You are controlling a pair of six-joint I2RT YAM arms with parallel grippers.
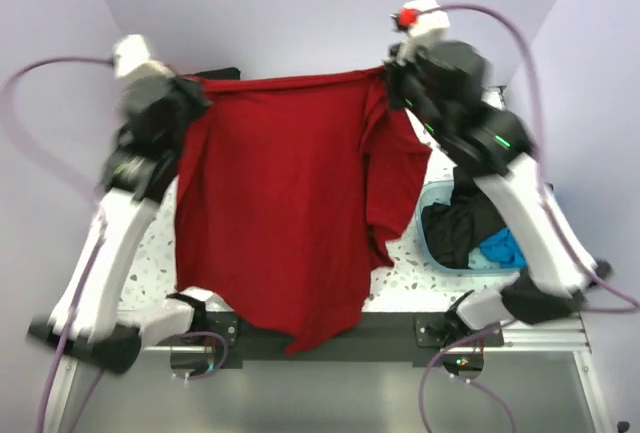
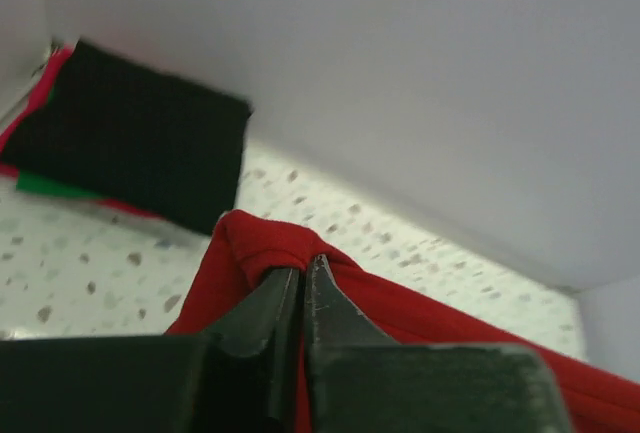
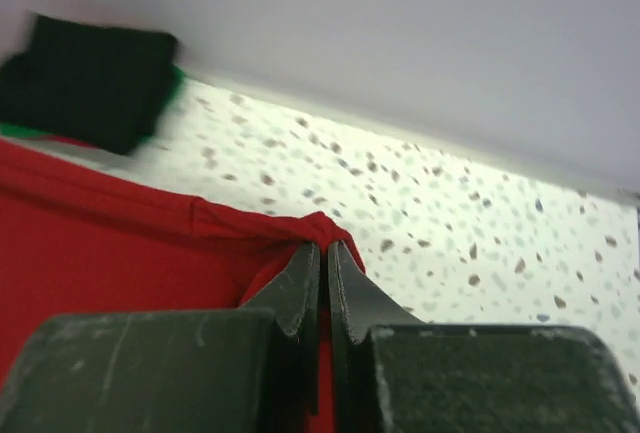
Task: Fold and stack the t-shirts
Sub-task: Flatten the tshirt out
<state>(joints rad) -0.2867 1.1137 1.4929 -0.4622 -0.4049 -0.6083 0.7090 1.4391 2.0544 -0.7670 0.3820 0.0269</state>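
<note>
Top external view shows a dark red cotton short-sleeved t-shirt point(image 1: 280, 203) hanging spread between the two arms, lifted above the white speckled table point(image 1: 410, 278). Its lower end droops toward 6 o'clock, past the near edge. The left hand point(image 2: 303, 268) is pinched tight on a bunched corner of the red cloth at about 10 o'clock. The right hand point(image 3: 325, 251) is clamped the same way on the opposite corner at about 1 o'clock, with a sleeve dangling below it. The top edge runs fairly straight between them.

Near 11 o'clock, by the back wall, a folded black t-shirt point(image 2: 130, 133) lies on green and red layers, so a stack looks begun. At 4 o'clock a translucent teal plastic basin point(image 1: 432, 253) holds a crumpled black t-shirt point(image 1: 460, 223) and a blue t-shirt point(image 1: 503, 248), both unfolded.

The step in hand appears to be spreading the red shirt before folding. The next move likely calls for lowering both hands together with the top edge kept taut, so the cloth lands flat on the table. It should land clear of the stack, with the overhanging end drawn up onto the surface.
</note>
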